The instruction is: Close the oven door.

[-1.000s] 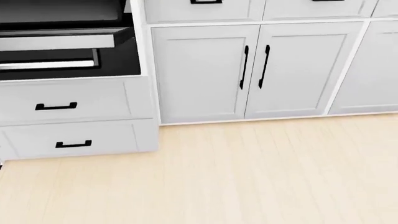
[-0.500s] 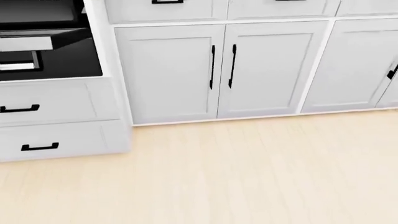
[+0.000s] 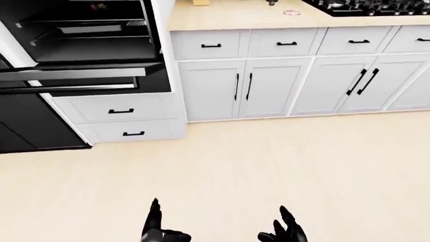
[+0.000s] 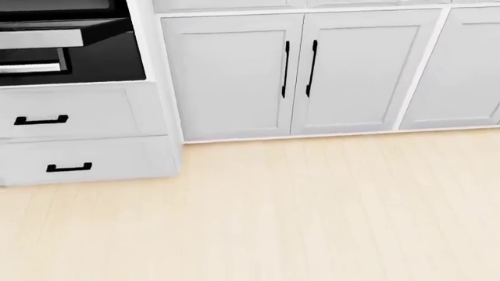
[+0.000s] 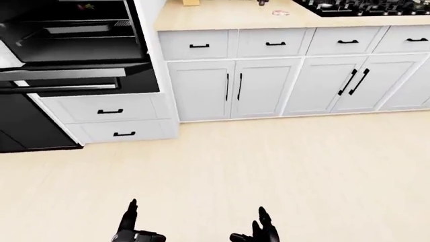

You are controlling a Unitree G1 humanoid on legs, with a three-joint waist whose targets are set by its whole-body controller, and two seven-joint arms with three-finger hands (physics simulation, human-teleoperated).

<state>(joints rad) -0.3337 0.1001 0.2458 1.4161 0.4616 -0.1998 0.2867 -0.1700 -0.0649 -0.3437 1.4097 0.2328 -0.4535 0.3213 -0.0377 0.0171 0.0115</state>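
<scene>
The black oven (image 3: 87,38) is at the upper left of the left-eye view, its racks showing. The oven door (image 3: 74,74) is open, dropped flat and sticking out toward me, with a silver front edge. Its edge also shows in the head view (image 4: 43,38) at the top left. My left hand (image 3: 160,228) and right hand (image 3: 286,229) are at the bottom edge, low over the floor, fingers spread, holding nothing and far from the door.
Two white drawers (image 3: 121,111) sit under the oven. White base cabinets (image 3: 242,88) with black handles run to the right under a wood counter (image 3: 235,20) with a black cooktop (image 3: 366,6). A black panel (image 3: 26,126) stands at the left. The floor (image 3: 235,166) is light wood.
The whole head view shifted left, then partly back right, with the cabinets now higher in the picture: the camera moved. The oven door stays open.
</scene>
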